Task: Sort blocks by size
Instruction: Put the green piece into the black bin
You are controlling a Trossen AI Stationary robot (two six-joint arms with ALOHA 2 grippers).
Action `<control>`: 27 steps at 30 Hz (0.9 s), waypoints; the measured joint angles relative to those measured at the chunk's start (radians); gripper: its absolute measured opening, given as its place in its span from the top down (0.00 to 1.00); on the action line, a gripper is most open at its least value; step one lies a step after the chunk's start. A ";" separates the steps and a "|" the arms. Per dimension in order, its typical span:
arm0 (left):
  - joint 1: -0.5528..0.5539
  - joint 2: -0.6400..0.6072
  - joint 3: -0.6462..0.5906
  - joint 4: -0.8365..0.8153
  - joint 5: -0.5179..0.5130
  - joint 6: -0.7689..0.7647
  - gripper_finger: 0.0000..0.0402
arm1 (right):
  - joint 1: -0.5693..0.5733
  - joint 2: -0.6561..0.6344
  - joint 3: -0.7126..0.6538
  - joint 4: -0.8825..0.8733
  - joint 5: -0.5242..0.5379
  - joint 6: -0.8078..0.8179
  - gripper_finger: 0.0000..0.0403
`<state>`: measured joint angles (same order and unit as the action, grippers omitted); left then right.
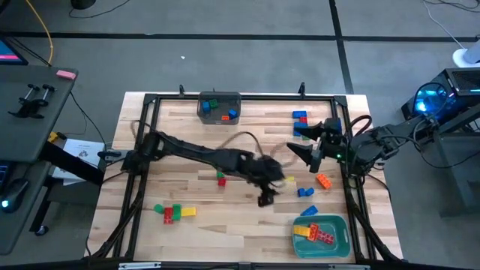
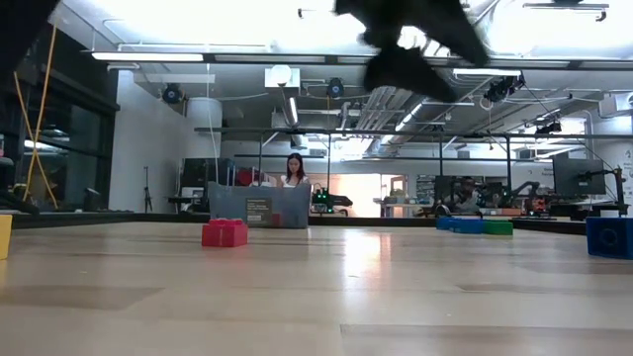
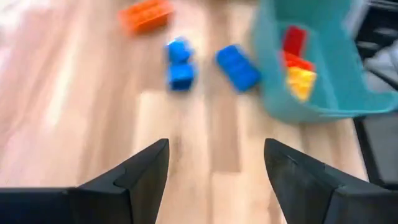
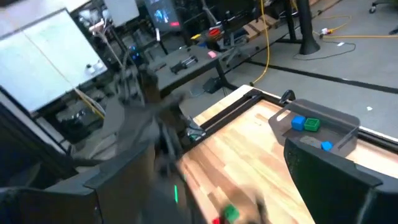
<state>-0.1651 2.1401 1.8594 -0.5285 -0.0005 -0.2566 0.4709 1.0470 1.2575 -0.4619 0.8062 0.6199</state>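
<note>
Overhead first: left gripper (image 1: pixel 268 196) is hanging over the desk (image 1: pixel 195 157) just right of frame centre, fingers spread and carrying nothing. Nearest blocks are the two small blue ones (image 1: pixel 307 193) directly to its right, with the orange block (image 1: pixel 323 180) a little farther right and up. Teal tray (image 1: pixel 324 235) is sitting lower right, already holding yellow and red pieces. Right gripper (image 1: pixel 295 149) is waiting at right of centre, fingers released and empty, pointing left; it is lying about as near the orange block as the left one, so nearness alone is not deciding which arm goes.

Low view: dark blurred arm is showing at top centre, clear of the desk. A red block (image 2: pixel 225 232) is standing left of centre; blue and green ones are lying far right.

Left wrist view: both fingers (image 3: pixel 146 171) are standing apart at bottom with bare wood between them. The blue pair (image 3: pixel 180 62) is lying ahead near upper centre, a longer blue block (image 3: pixel 237 66) just right of it, long axis running diagonally toward the tray; orange at top left.

Right wrist view: grey bin (image 4: pixel 317 127) with blue and green blocks is showing at right.
</note>
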 joint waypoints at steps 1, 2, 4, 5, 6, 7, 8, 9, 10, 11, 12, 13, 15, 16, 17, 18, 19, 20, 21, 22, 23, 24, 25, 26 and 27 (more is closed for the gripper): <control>0.002 -0.056 -0.089 0.061 -0.015 -0.049 0.39 | 0.000 -0.005 0.000 -0.006 -0.004 -0.008 0.12; 0.001 -0.110 -0.192 0.128 -0.044 -0.106 0.39 | 0.000 -0.012 0.000 -0.012 -0.010 -0.016 0.12; -0.017 -0.223 -0.401 0.254 -0.096 -0.254 0.39 | -0.001 -0.024 0.000 -0.027 -0.021 -0.026 0.12; -0.033 -0.276 -0.499 0.293 -0.126 -0.344 0.39 | -0.002 -0.028 0.000 -0.040 -0.024 -0.026 0.12; -0.050 -0.332 -0.589 0.311 -0.162 -0.451 0.39 | -0.002 -0.031 0.000 -0.048 -0.027 -0.024 0.12; -0.070 -0.387 -0.662 0.304 -0.208 -0.575 0.39 | -0.005 -0.035 0.000 -0.053 -0.031 -0.021 0.12; -0.081 -0.439 -0.723 0.284 -0.246 -0.723 0.39 | -0.006 -0.036 0.000 -0.059 -0.033 -0.019 0.12; -0.087 -0.491 -0.769 0.248 -0.273 -0.873 0.39 | -0.006 -0.036 0.000 -0.061 -0.034 -0.018 0.12; -0.086 -0.528 -0.806 0.197 -0.292 -1.018 0.39 | -0.006 -0.036 0.000 -0.062 -0.039 -0.017 0.12; -0.082 -0.552 -0.831 0.129 -0.298 -1.125 0.39 | -0.006 -0.034 0.000 -0.066 -0.040 -0.018 0.12; -0.078 -0.559 -0.847 0.063 -0.303 -1.187 0.39 | -0.006 -0.033 0.000 -0.067 -0.040 -0.018 0.12; -0.073 -0.556 -0.854 0.003 -0.304 -1.217 0.39 | -0.006 -0.032 0.000 -0.071 -0.041 -0.017 0.12; -0.060 -0.551 -0.849 -0.055 -0.290 -1.226 0.39 | -0.006 -0.028 0.000 -0.072 -0.041 -0.015 0.12; -0.050 -0.546 -0.840 -0.051 -0.285 -1.214 0.39 | -0.006 -0.028 0.000 -0.074 -0.041 -0.015 0.12; -0.039 -0.538 -0.832 -0.039 -0.281 -1.200 0.39 | -0.006 -0.027 0.000 -0.073 -0.041 -0.014 0.12; -0.030 -0.528 -0.831 -0.037 -0.281 -1.191 0.39 | -0.006 -0.027 0.000 -0.074 -0.041 -0.005 0.12; -0.021 -0.514 -0.833 -0.044 -0.283 -1.191 0.39 | -0.006 -0.027 0.000 -0.073 -0.041 0.008 0.12; -0.014 -0.501 -0.837 -0.060 -0.290 -1.201 0.39 | -0.006 -0.027 0.000 -0.073 -0.038 0.014 0.12; -0.007 -0.492 -0.838 -0.063 -0.298 -1.211 0.39 | -0.006 -0.026 0.000 -0.074 -0.034 0.023 0.12; 0.000 -0.484 -0.837 -0.051 -0.304 -1.212 0.39 | -0.006 -0.025 0.000 -0.075 -0.033 0.029 0.12; 0.008 -0.477 -0.834 -0.042 -0.305 -1.204 0.39 | -0.006 -0.025 0.000 -0.077 -0.032 0.035 0.12; 0.015 -0.467 -0.833 -0.043 -0.298 -1.191 0.39 | -0.006 -0.025 0.000 -0.077 -0.032 0.038 0.12; 0.023 -0.454 -0.834 -0.050 -0.287 -1.173 0.39 | -0.006 -0.025 0.000 -0.077 -0.032 0.045 0.12; 0.029 -0.440 -0.836 -0.052 -0.274 -1.159 0.39 | -0.006 -0.026 0.000 -0.078 -0.031 0.052 0.12; 0.032 -0.425 -0.836 -0.055 -0.270 -1.154 0.39 | -0.006 -0.026 0.000 -0.080 -0.030 0.054 0.12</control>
<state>-0.1334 1.7150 1.0233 -0.5834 -0.2703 -1.4105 0.4644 1.0214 1.2575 -0.5415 0.7759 0.6735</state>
